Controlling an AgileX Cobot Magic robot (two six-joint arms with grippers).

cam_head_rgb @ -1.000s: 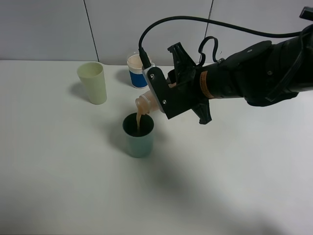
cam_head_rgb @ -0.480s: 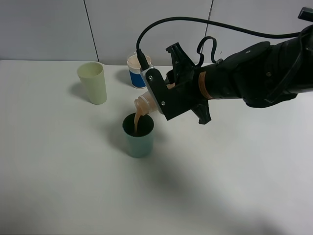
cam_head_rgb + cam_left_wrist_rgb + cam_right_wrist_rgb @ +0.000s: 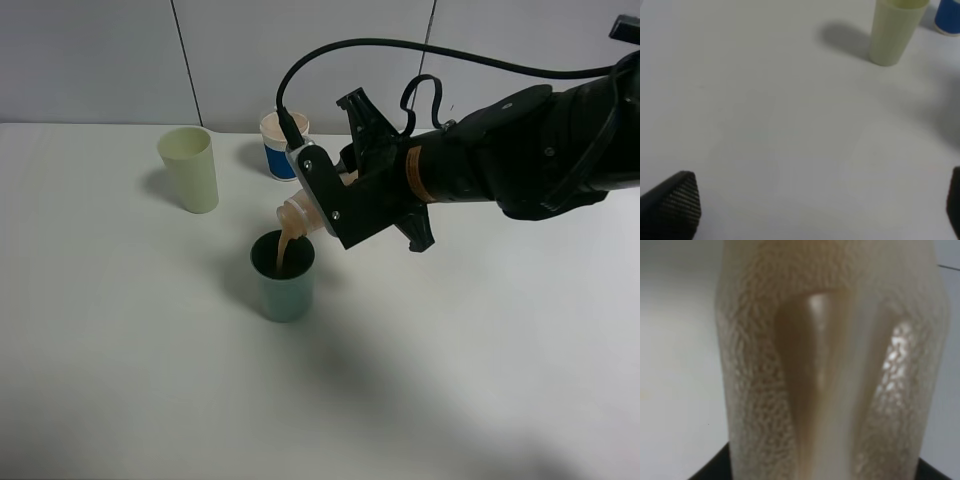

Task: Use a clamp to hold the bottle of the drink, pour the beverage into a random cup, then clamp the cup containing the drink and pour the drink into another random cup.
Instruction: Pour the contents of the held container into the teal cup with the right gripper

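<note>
My right gripper is shut on the bottle, which is tipped with its mouth down to the left. A tan stream of the drink falls from it into the teal cup just below. In the right wrist view the translucent bottle with tan liquid fills the frame. A pale green cup stands further left and back. The left gripper is open over bare table, with two dark fingertips showing low in its wrist view; the pale green cup is far ahead of it.
A blue and white cup stands at the back by the wall, just behind the right gripper; its blue side shows in the left wrist view. The white table runs to a grey panelled wall. A black cable loops above the right arm.
The right gripper and bottle have stayed in place, and the pour into the teal cup goes on. The left gripper has not moved.
</note>
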